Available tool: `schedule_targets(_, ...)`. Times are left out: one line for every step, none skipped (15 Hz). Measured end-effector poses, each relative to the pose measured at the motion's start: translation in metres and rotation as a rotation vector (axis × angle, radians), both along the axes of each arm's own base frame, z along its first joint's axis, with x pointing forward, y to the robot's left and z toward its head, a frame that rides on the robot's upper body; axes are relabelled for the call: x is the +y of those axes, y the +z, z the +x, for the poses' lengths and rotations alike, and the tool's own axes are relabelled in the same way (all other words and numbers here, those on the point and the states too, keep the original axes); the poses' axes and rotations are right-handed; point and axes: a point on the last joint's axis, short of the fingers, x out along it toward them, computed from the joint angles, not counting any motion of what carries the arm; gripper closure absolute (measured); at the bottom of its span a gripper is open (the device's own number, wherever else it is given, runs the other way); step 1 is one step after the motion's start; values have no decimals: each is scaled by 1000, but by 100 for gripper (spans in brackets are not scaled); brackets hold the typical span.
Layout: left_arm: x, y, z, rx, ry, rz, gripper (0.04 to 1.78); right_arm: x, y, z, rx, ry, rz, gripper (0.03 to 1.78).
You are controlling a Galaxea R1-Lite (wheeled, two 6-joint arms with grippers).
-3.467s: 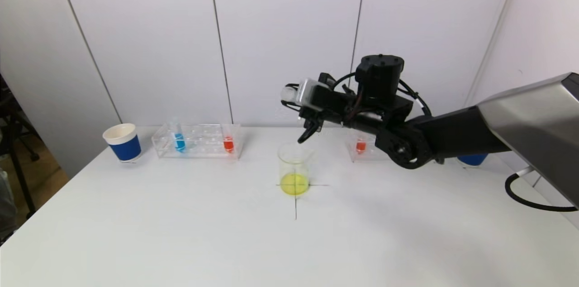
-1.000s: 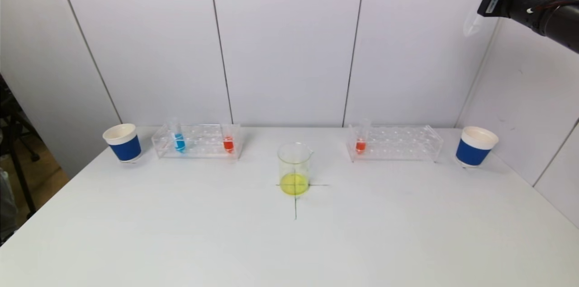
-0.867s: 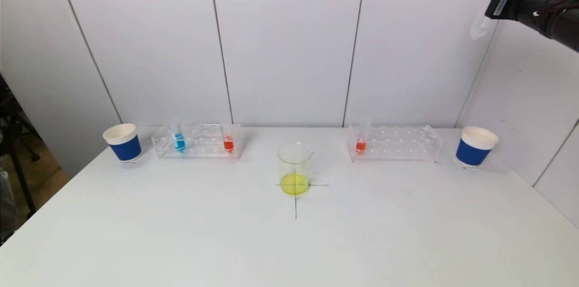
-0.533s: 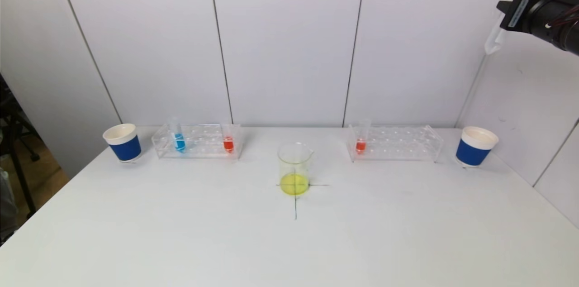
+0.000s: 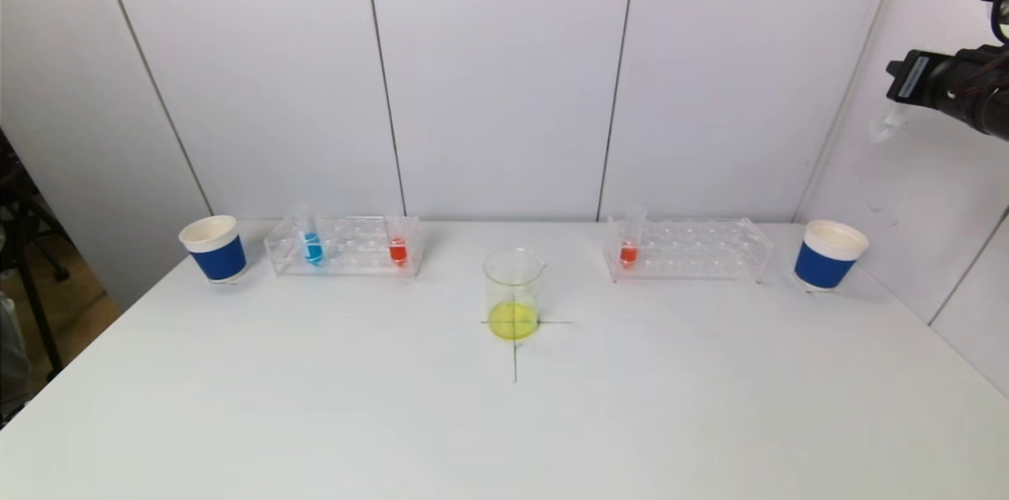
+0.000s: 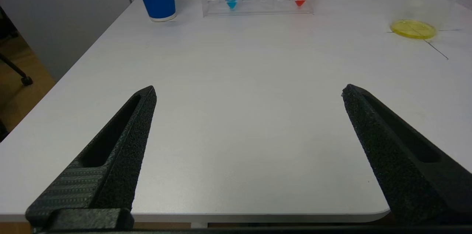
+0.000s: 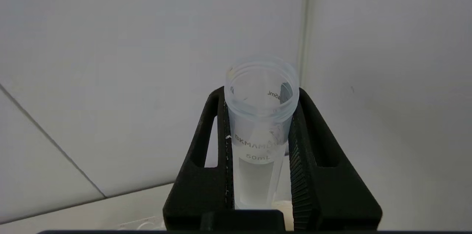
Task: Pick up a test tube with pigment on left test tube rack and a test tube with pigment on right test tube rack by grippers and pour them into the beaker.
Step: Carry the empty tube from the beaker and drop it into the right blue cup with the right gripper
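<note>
The glass beaker stands at the table's middle with yellow liquid in its bottom. The left rack holds a blue tube and a red tube. The right rack holds one red tube. My right gripper is shut on an empty clear test tube, held upright; in the head view that tube hangs high at the far right, above the right cup. My left gripper is open and empty, low at the table's near left edge.
A blue paper cup stands left of the left rack, and another blue paper cup stands right of the right rack. A black cross is drawn on the white table under the beaker. A wall stands close on the right.
My right arm has left the beaker, swung high to the far right with the emptied tube, and over the last second has moved right and down. The left arm has not moved.
</note>
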Motion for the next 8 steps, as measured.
schedule_targets(0, 0, 0, 1, 0, 0, 6, -6, -8, 5, 13, -12, 9, 133)
schedule_targets(0, 0, 0, 0, 0, 0, 6, -11, -15, 9, 30, -20, 19, 133)
schedule_targets(0, 0, 0, 0, 0, 0, 6, -14, -24, 14, 50, -27, 26, 133)
schedule_targets(0, 0, 0, 0, -1, 0, 6, -16, -32, 17, 72, -31, 31, 133)
schedule_targets(0, 0, 0, 0, 0, 0, 6, -18, -42, 21, 97, -31, 36, 133)
schedule_targets(0, 0, 0, 0, 0, 0, 6, -19, -51, 24, 108, -32, 38, 133)
schedule_targets(0, 0, 0, 0, 0, 0, 6, -20, -58, 26, 109, -35, 39, 133)
schedule_targets(0, 0, 0, 0, 0, 0, 6, -21, -66, 28, 105, -36, 38, 133)
